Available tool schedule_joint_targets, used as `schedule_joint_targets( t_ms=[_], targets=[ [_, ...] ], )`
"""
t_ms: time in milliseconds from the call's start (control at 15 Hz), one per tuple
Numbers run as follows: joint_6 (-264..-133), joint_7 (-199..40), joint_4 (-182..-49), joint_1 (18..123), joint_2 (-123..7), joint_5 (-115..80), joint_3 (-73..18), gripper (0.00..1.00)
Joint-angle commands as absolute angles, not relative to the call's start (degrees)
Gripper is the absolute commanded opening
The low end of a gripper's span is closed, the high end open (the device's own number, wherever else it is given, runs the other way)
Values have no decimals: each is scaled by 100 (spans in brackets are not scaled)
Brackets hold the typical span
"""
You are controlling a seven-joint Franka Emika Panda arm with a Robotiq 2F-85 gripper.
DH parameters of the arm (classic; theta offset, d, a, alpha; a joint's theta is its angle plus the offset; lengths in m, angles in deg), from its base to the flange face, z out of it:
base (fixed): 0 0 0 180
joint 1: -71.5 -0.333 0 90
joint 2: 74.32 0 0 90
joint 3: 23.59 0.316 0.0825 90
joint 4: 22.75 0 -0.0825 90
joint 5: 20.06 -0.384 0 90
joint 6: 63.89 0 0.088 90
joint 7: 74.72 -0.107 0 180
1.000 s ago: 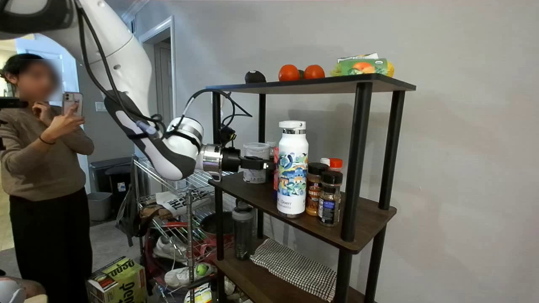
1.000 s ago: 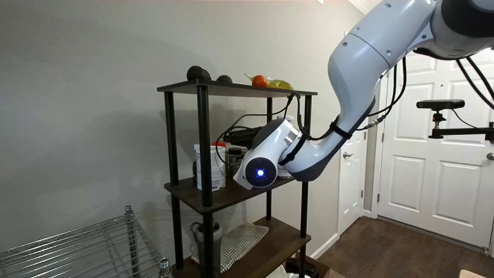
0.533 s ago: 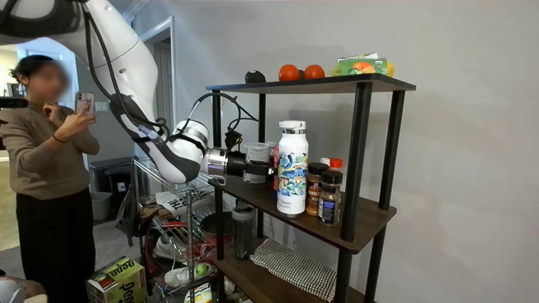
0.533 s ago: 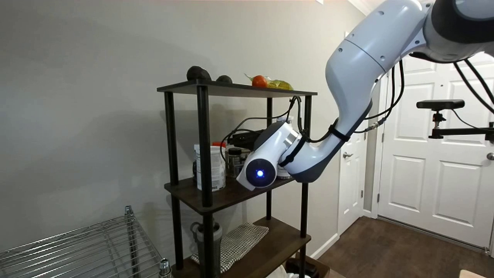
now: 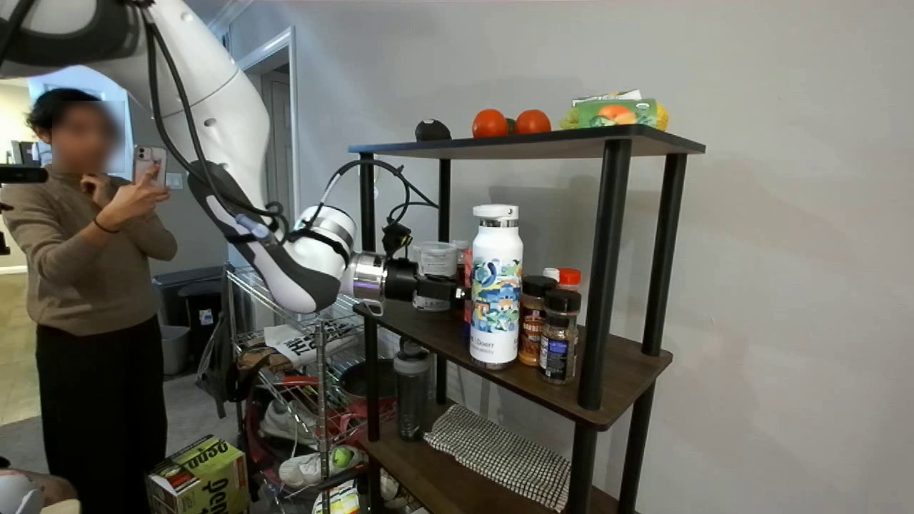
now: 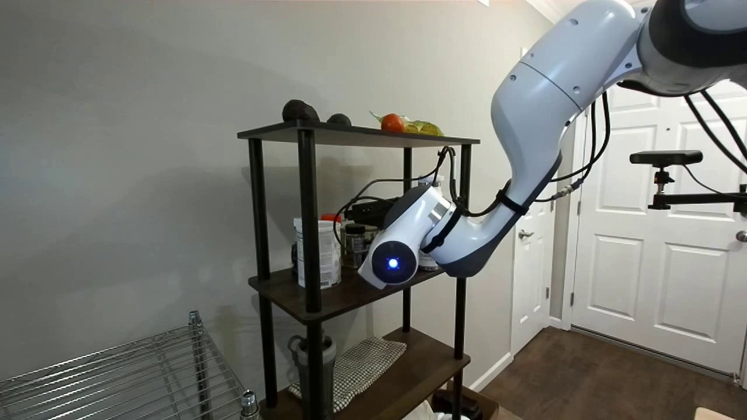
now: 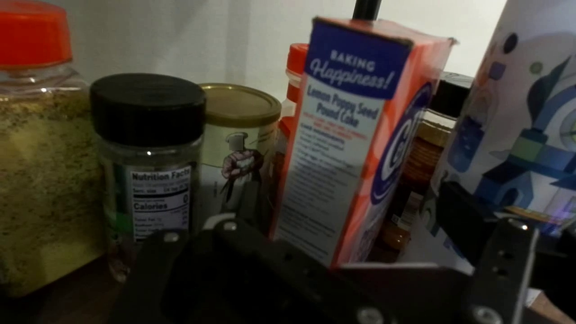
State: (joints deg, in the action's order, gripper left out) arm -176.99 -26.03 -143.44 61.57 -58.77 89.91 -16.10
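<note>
tool (image 7: 351,198): jaws wide apart, box (image 7: 337,135) between them in the wrist view, contact cannot be told | box: standing on middle shelf (image 5: 621,378), near bottle (image 7: 531,90) | wrist view, leftward from box: can (image 7: 238,130), black-lidded jar (image 7: 148,166), red-lidded jar (image 7: 40,166) | bottle: upright, right of box there

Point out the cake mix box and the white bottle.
Cake mix box (image 7: 345,146): in the wrist view, on its narrow text panel.
White bottle (image 5: 496,291): in an exterior view, on its patterned body.
</note>
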Motion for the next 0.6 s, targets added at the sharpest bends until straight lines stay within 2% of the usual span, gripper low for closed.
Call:
schedule_joint_targets(
  t_ms=[0,467,533],
  targets=[
    [-17812,-2519,-14189,6208,-5807,8896,-1595,100],
    [-17855,-2462,-13938,6235,-5651,8911,-1637,100],
    [-17854,-2471,-13913,6234,-5634,8942,-1647,75]
  ],
)
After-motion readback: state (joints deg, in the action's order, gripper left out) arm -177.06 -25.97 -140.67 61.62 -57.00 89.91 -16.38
